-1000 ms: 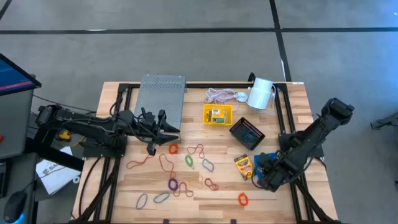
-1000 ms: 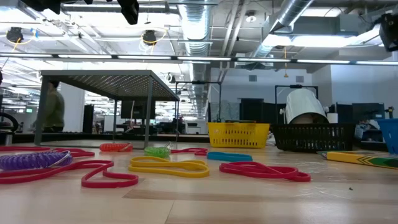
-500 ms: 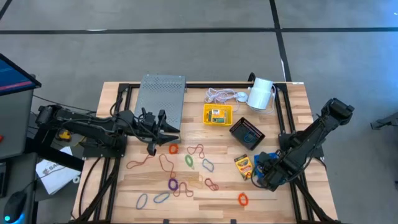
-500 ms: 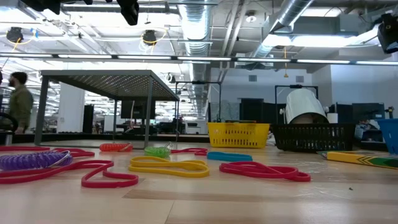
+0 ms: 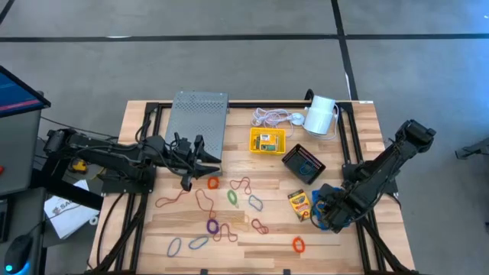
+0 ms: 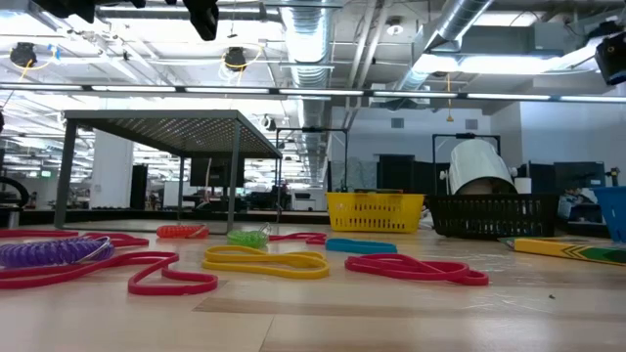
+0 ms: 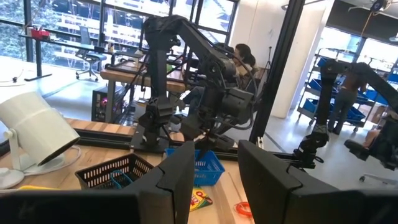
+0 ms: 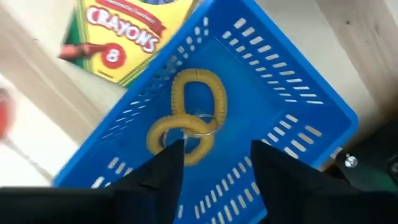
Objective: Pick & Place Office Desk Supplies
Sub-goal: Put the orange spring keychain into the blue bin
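My right gripper (image 8: 214, 158) points down, open, just above the blue tray (image 8: 280, 93) near the table's right edge (image 5: 321, 200). A yellow rubber band (image 8: 189, 115) lies loose on the tray's floor beneath the fingers. A crayon box (image 8: 121, 34) lies flat on the table beside the tray. The yellow tray (image 5: 267, 140) holds another crayon box, and the black mesh tray (image 5: 303, 163) stands beside it. Several coloured rubber bands (image 5: 229, 206) lie scattered on the wood. My left gripper (image 5: 202, 153) waits level above the table's left, open (image 7: 216, 168).
A grey perforated platform (image 5: 197, 118) stands on legs at the far left. A white cylinder (image 5: 321, 114) and a coiled white cord (image 5: 269, 117) lie at the far edge. An orange band (image 5: 298, 244) lies near the front edge, left of the blue tray.
A person in the room behind the table's left side has walked out of the low view. My left arm has kept its place; my right gripper has shifted slightly and opened.
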You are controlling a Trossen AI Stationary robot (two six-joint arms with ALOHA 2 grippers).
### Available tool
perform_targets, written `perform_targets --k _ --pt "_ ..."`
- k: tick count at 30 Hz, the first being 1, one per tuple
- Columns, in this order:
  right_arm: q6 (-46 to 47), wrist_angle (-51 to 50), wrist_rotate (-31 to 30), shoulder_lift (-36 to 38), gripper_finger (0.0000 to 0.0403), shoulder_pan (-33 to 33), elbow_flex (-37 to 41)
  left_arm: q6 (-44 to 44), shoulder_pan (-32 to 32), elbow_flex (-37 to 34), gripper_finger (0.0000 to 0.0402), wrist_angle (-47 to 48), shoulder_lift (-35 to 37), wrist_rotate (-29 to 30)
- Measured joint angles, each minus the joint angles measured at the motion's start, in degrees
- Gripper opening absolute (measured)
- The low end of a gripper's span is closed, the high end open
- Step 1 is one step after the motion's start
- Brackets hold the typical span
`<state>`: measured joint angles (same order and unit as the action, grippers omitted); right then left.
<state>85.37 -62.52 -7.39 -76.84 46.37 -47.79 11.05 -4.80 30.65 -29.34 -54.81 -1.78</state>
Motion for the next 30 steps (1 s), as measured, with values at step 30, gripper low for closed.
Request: perform_targets --k 30 --pt "-37.64 17.12 6.03 -17.55 0.0078 -7.91 -14.47 1.40 0.77 0.00 0.0120 -0.24 0.00 0.06"
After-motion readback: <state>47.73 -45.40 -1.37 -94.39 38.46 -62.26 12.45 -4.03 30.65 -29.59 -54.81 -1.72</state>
